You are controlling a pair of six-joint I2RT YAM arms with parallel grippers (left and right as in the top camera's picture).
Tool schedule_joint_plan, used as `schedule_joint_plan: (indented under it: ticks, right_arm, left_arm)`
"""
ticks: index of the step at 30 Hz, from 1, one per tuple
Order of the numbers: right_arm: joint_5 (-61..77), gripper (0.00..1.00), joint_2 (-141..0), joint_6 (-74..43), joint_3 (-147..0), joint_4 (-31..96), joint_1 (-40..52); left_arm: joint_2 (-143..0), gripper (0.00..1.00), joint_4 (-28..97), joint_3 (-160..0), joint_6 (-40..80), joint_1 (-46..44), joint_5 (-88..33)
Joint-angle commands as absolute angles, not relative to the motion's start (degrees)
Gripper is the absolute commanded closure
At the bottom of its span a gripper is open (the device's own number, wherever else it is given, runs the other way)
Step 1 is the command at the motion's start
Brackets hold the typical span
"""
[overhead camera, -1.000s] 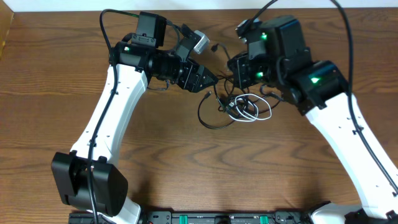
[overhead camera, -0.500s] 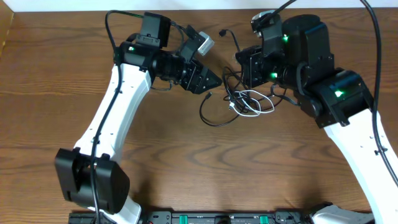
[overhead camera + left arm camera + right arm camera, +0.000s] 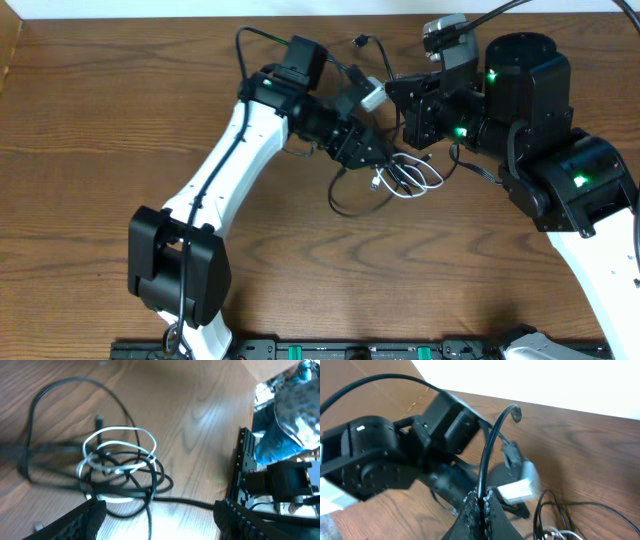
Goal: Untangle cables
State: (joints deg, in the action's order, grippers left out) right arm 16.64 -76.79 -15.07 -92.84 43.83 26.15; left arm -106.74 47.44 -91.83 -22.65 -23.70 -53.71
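Table: brown wood grain, fills the overhead view.

Right arm: white link and bulky black joints with green lights. It comes in from the lower right and reaches to the far centre of the table.

Left arm: white link running from the lower left up to a black wrist, which points right toward the middle.

Left gripper: jaws wide apart. The two dark fingers sit at the bottom corners of the wrist view, with the near edge of the tangle between them. A black strand runs across toward the right-hand finger; cannot tell whether it touches. Nothing is pinched. In the overhead view the left gripper tip is just beside the tangle, on its left.

Right gripper: jaws closed tight on a black cable, which rises from between the fingertips and curls over at the top.

Cables: one knot hanging in the air below the right gripper, far centre.
- Black loop: trails out of the knot toward the near left, hanging in the air.
- White cable: a few overlapping loops on top of the knot, black strands threaded through them.

Plug: small and dark, on a black strand at the far edge, above the left wrist.
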Motion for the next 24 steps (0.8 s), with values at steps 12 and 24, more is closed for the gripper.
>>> schedule_joint_plan:
  ticks: [12, 24]
  right_arm:
    - [19.2, 0.99, -71.1, -16.2, -93.3, 42.7, 25.9]
    - [10.9, 0.99, -69.0, -16.5, -93.3, 43.5, 25.8]
  left_arm:
    - [-107.4, 0.26, 45.8, -91.7, -24.0, -25.8, -54.4]
    - [-107.4, 0.26, 46.2, -91.3, -24.0, -25.8, -54.4]
